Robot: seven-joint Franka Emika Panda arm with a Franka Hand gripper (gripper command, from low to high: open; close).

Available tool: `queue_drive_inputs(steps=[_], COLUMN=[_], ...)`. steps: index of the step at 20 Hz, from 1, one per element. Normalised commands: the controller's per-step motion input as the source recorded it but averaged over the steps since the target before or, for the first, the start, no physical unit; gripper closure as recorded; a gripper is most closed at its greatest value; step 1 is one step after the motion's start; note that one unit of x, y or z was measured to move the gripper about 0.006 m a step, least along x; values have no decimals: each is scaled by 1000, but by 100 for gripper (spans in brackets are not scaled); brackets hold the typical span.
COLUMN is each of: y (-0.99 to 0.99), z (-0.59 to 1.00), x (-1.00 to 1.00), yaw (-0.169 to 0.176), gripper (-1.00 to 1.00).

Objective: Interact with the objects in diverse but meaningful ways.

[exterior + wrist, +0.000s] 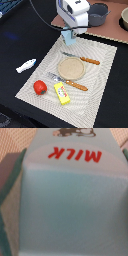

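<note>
Arm's white gripper (69,35) sits right down over the light-blue milk carton (69,37) at the far edge of the pale woven placemat (100,75), near the brown board (107,31) behind it. Wrist view is filled w/ the carton's (65,203) blue face and red "MILK" lettering, so the pincer is v. close around or on it, and dark fingers show at the left and right edges, against both its sides: looks closed on it. Judging by that, the current step is a grasp on the carton; whether it rests on the mat or is slightly lifted isn't clear. Rest of the toys look untouched so far: white fish toy (26,65) lies off the mat on the dark table toward the exterior view's left, red tomato (40,87) at the mat's near-left corner, yellow box w/ red marks (62,93) just beside it. So most of the interacting prob. remains. Around: tan round plate (71,68) mid-mat, an orange-handled knife (82,59) on its far side and an orange-handled fork (69,82) on its near side, grey pot (98,14) behind the arm on the board, another bowl-like thing (124,18) cut off at the exterior view's right. The plate & cutlery lie just near of the carton, so any move toward the other toys likely has to clear them.
</note>
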Motion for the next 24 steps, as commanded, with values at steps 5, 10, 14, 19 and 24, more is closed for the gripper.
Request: queue_drive_inputs(steps=[5, 10, 14, 19, 24], y=[338, 168, 10, 84, 27], z=[-85, -173, -4, 711, 975], x=[498, 313, 144, 29, -50], yaw=[37, 5, 2, 0, 14], gripper=[100, 100, -100, -100, -100])
